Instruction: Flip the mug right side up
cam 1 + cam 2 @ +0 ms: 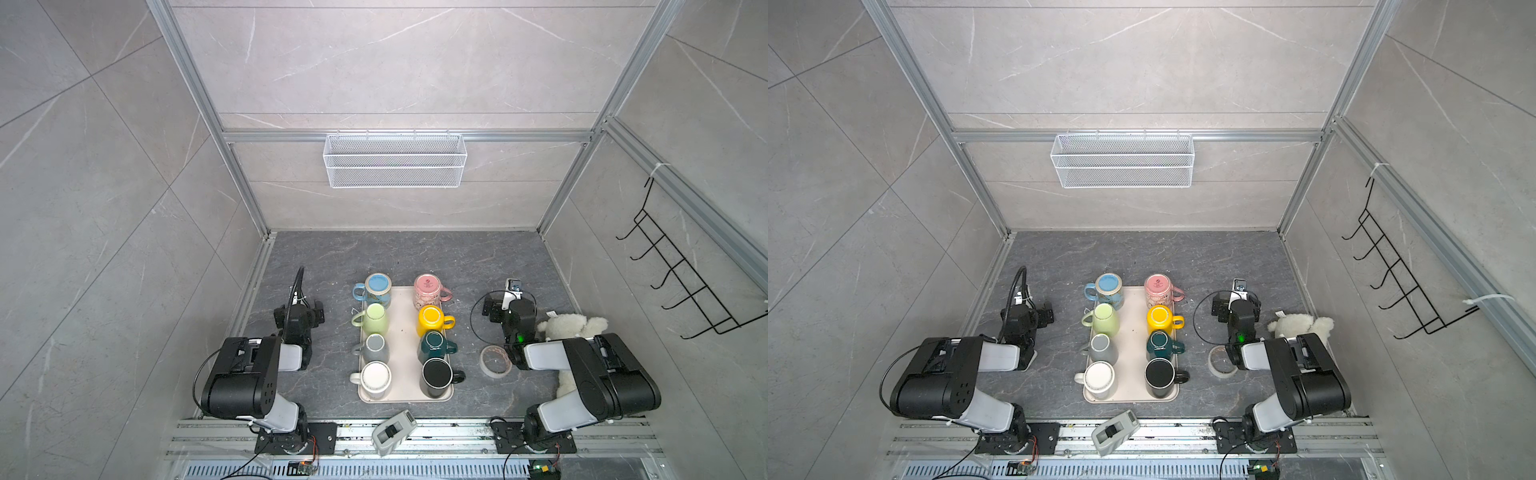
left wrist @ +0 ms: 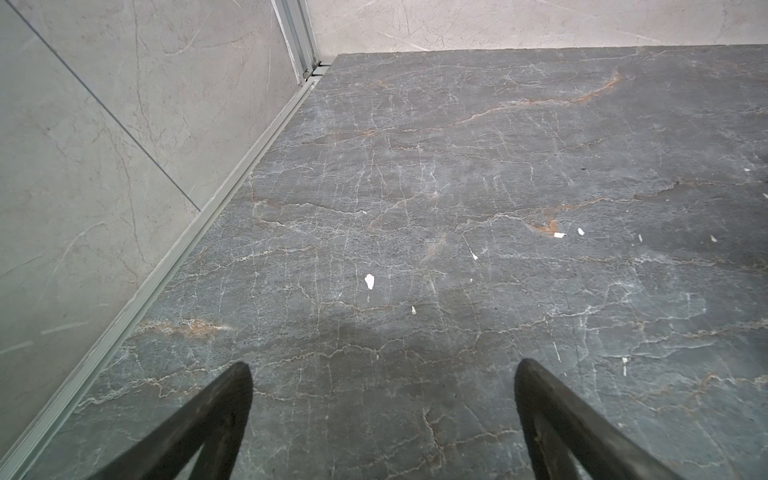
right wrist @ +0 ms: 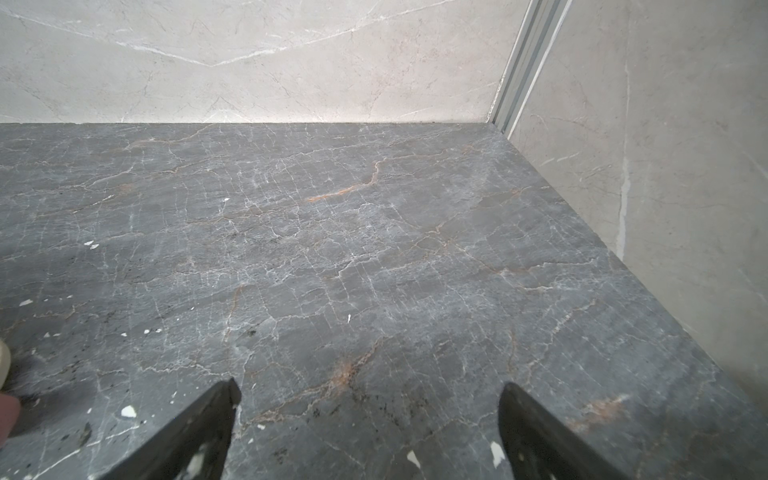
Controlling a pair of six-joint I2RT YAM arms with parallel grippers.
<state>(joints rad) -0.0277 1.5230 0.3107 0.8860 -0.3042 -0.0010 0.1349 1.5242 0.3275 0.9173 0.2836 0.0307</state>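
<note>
We're seeing white wire basket hanging on back wall, black hook rack hanging on right wall. Plush toy sitting near tape roll on dark stone tabletop; grey gadget lying on front rail.

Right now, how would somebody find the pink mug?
Find the beige tray in the middle of the table. On it, the pink mug is farthest back in the right-hand row, just behind the yellow mug. It is the only pink one.

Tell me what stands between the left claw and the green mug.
Nothing visible. Only bare table separates the left claw from the green mug on the tray's left side.
</note>
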